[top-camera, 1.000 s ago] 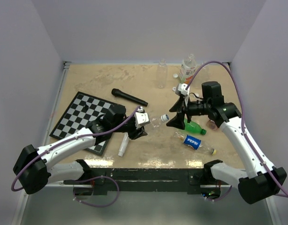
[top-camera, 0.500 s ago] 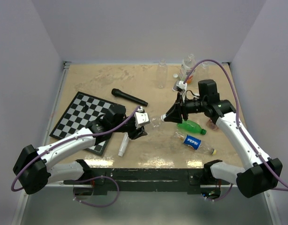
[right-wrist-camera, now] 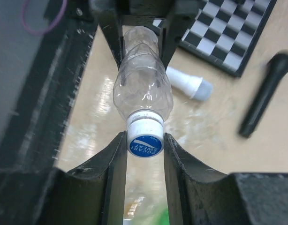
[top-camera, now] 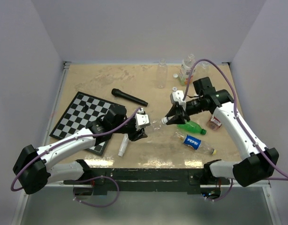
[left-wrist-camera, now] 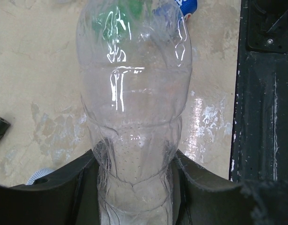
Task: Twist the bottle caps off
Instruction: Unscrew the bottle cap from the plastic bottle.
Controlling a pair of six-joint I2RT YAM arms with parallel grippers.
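- Your left gripper (left-wrist-camera: pixel 134 187) has its fingers clamped on the lower body of a clear bottle (right-wrist-camera: pixel 143 89). It holds the bottle off the table, lying nearly level, with the neck aimed at your other arm.
- The cap (right-wrist-camera: pixel 145 145), white with a blue top, sits on the bottle's neck, right between the fingertips of your right gripper (top-camera: pixel 169 120).
- In the right wrist view, both right fingers (right-wrist-camera: pixel 117 159) press against the cap's sides, so you are pinching it, with no gap visible on either side.
- The cap looks fully seated, with no thread showing under it. I judge the unscrewing of this bottle to be past the grip stage, with the twisting under way.
- A green bottle (top-camera: pixel 192 126) and a Pepsi bottle (top-camera: pixel 194 142) lie on the table below and to the right of your right fingers. Three more bottles stand far beyond them at the back.
- I cannot tell which of those carry caps, so count them as possibly left.
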